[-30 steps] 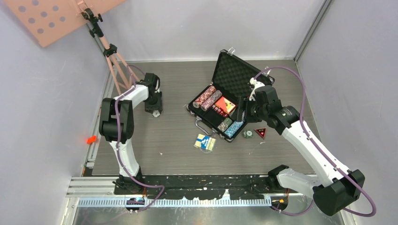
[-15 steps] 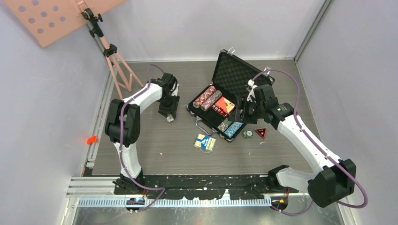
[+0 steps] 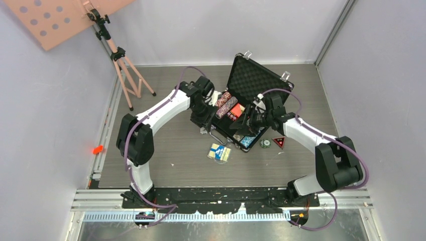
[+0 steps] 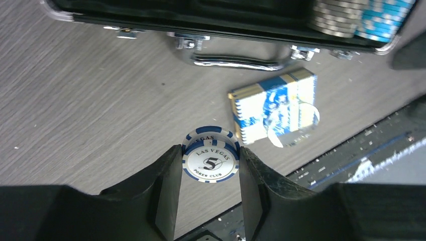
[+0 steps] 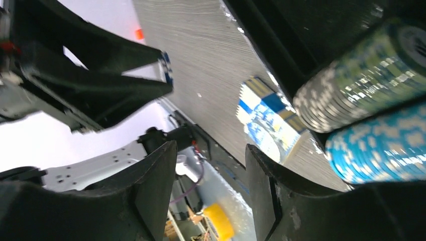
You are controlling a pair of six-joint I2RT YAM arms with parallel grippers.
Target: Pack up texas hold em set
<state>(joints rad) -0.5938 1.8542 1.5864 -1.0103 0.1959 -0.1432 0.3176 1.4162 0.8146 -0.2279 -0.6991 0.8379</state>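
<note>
Both arms have swung in on the open black silver-trimmed briefcase (image 3: 253, 80) over the last second. The left arm has come away from the pink tripod (image 3: 123, 70) to the case's near-left side. The right arm has folded in from beyond the case's right end to hang over its near-right end.

A grey wood-grain table top (image 3: 166, 145) sits between pale lilac walls. The tripod stands well to the left of the briefcase, under a pink perforated board (image 3: 50, 20).

The briefcase lies with its long axis on a diagonal, far-left to near-right. Its foam-lined lid stands up along the far-right side, and its chrome handle (image 4: 236, 61) faces near-left.

Four rows of poker chips lie in the case. Two reddish rows (image 3: 223, 104) are at its far-left end, and one grey-green row (image 5: 351, 75) and one light blue row (image 5: 387, 145) are at its near-right end. One red card deck (image 3: 236, 111) sits between the pairs.

One blue-and-gold card deck (image 4: 274, 113) lies on the table near the handle side. One loose green chip (image 3: 264, 143) and one dark red triangular piece (image 3: 279, 142) lie just beside the case's near-right corner.

The left gripper (image 4: 210, 150), on the handle side of the case, pinches a small stack of round blue-and-white poker chips (image 4: 210, 163) by their edges. The right gripper (image 5: 210, 150) has its fingers spread with nothing between them.
</note>
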